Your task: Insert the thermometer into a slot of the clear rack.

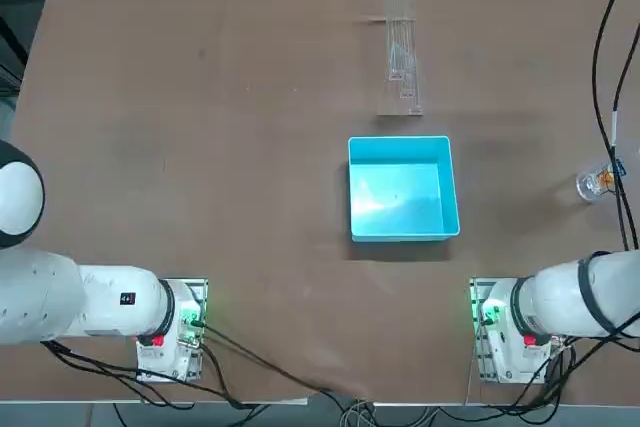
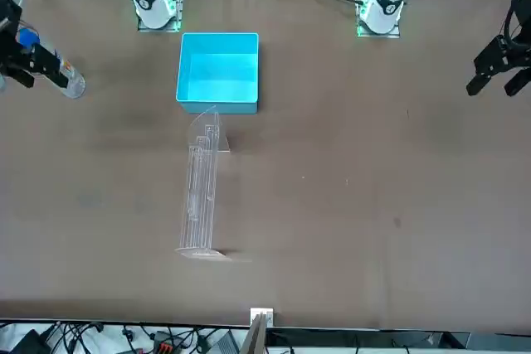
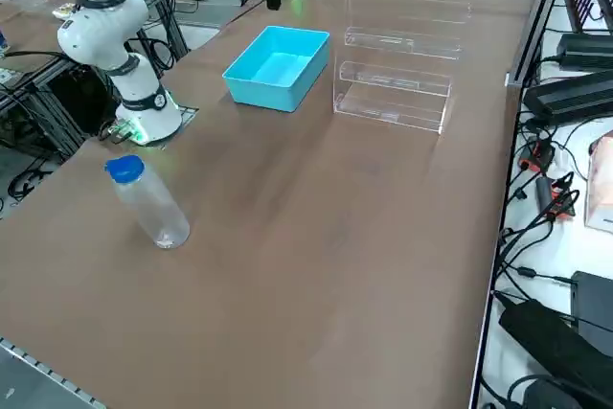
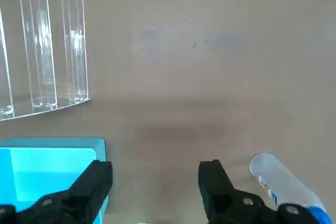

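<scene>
In the top view the clear rack (image 1: pixel 401 42) stands beyond the blue bin (image 1: pixel 402 188); the thermometer is not visible in any view. The side view shows a bottle (image 3: pixel 148 203) on the brown worktop (image 3: pixel 316 265). In the wrist view the right gripper (image 4: pixel 155 179) has its fingers wide open and empty; it should first find the rod.

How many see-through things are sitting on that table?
2: a clear rack beyond the blue bin, and a clear bottle at the table's right edge, beside the open right gripper. A thin glass thermometer may go unseen.
</scene>
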### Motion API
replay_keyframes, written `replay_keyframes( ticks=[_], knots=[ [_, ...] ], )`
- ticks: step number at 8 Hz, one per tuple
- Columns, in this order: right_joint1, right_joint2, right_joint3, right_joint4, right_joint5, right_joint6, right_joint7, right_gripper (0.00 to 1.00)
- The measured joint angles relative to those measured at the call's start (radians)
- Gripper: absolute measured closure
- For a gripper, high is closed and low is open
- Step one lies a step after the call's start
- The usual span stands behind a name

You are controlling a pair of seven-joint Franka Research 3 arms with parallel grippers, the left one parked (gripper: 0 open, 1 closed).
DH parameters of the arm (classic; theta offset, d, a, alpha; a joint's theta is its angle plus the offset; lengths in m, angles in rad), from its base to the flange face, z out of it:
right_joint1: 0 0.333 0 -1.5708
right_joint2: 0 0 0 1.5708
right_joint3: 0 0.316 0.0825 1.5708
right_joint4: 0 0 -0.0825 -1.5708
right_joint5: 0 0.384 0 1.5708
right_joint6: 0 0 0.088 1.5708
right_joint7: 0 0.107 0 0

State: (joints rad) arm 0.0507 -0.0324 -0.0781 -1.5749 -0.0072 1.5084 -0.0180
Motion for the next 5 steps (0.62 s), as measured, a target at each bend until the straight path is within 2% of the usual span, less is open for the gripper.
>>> replay_keyframes(
  ticks=[3,5],
  knots=[
    [-0.032,-0.041,0.0,-0.035,0.0,-0.007,0.0,0.0],
    [-0.035,-0.042,0.0,-0.05,0.009,-0.006,0.0,0.0]
  ],
)
